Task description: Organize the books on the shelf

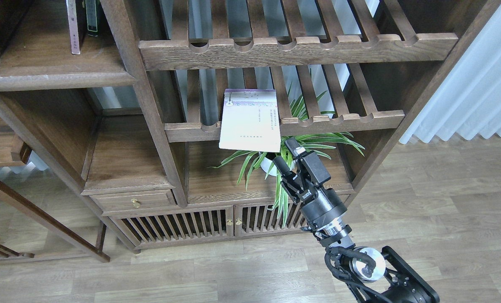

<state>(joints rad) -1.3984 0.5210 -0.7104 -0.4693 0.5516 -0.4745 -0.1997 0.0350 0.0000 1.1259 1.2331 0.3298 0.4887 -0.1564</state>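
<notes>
A pale lavender-cream book [250, 120] lies flat on the lower slatted rack and hangs over its front rail. My right gripper [287, 154] is open just off the book's lower right corner, with one finger beside it and one below. The solid dark-brown shelf [56, 78] with a rounded lip is at the upper left. A book with a pale greyish-mauve spine [75, 27] stands upright on it, next to a thin dark green-spined book [93, 17]. The bright red book is out of view. My left arm is not in view.
Two slatted racks with scalloped rails [296, 48] fill the middle bay. A potted spider plant [271, 162] stands on the board right under my gripper. A brass-knobbed drawer [134, 203] is at lower left, slatted cabinet doors [233, 221] are below, and a white curtain [481, 84] is at right.
</notes>
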